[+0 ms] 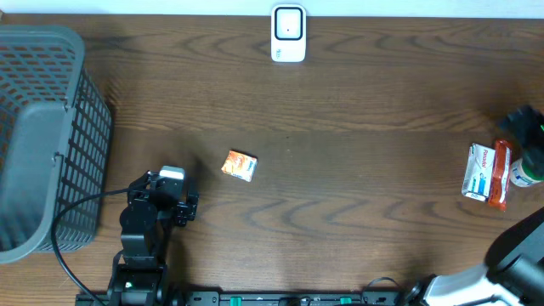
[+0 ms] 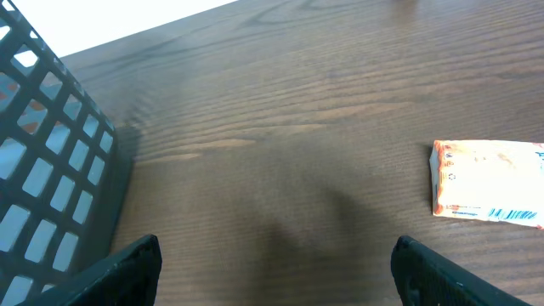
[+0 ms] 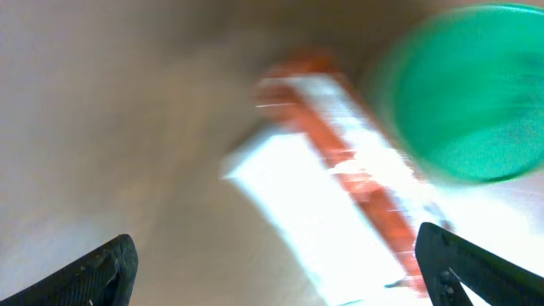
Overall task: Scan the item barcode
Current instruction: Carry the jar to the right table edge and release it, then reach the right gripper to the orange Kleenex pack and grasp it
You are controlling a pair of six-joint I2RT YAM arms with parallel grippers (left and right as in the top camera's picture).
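We look down on a dark wood-grain table (image 1: 340, 102), a grey mesh basket (image 1: 89, 144) at its left end, standing upright, its grid wall (image 2: 51, 161) rising from the tabletop, a black cable (image 1: 102, 195) curving past the basket's near corner

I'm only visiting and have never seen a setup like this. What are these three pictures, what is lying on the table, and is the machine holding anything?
It is a robot with two arms at a wooden table, each ending in a two-finger gripper. One picture looks down from above; the other two come from small cameras on the wrists, so each shows its own black fingertips at the bottom corners.

On the table lie a small orange box, a grey mesh basket at the far left, a white scanner at the top edge, and at the right a white box and an orange-red packet beside a green-capped bottle.

The left gripper is open near the orange box. The right gripper, its view blurred, is open above the box and packet. Neither holds anything.
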